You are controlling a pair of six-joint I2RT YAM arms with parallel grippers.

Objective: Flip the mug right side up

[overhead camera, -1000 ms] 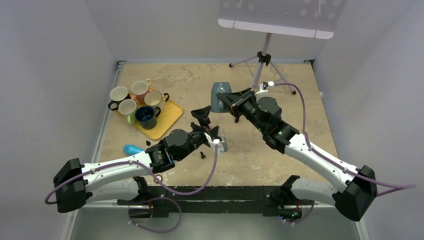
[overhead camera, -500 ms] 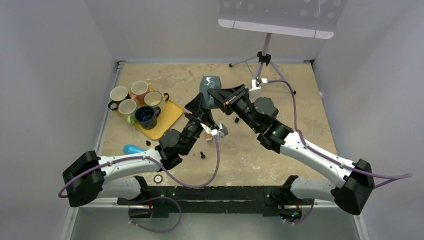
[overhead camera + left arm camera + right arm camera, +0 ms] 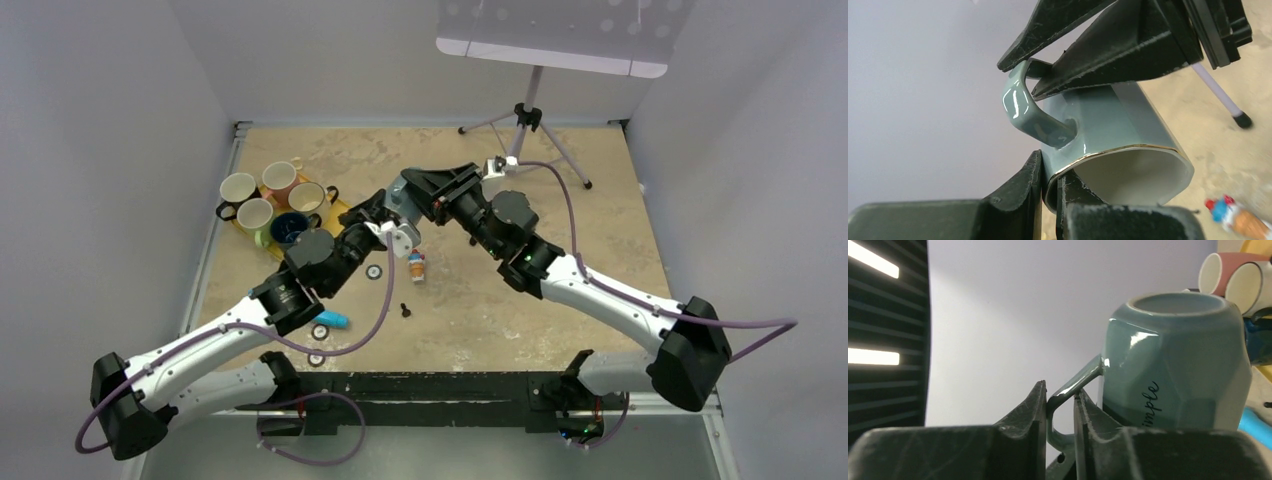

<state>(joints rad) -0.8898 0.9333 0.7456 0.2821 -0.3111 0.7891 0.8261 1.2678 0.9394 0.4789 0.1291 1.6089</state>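
Above the table [image 3: 560, 200], we see the left gripper [image 3: 1048, 175] pinching the rim [image 3: 1118, 150] of the mug [image 3: 1108, 115], the right gripper [image 3: 1060, 400] clamping its handle [image 3: 1075, 382].

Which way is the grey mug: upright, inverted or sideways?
Sideways: the mug has its rim facing across, not up; left hand and right hand hold it.

We're seeing the mug [image 3: 1118, 120] gleam: glossy grey-green glazed ceramic, thin gold-looking rim, smooth off-white inside. Left gripper [image 3: 1050, 169] and right gripper [image 3: 1060, 396] look matt black plastic, scuffed and scratched. The table [image 3: 480, 310] looks dull, mottled beige.
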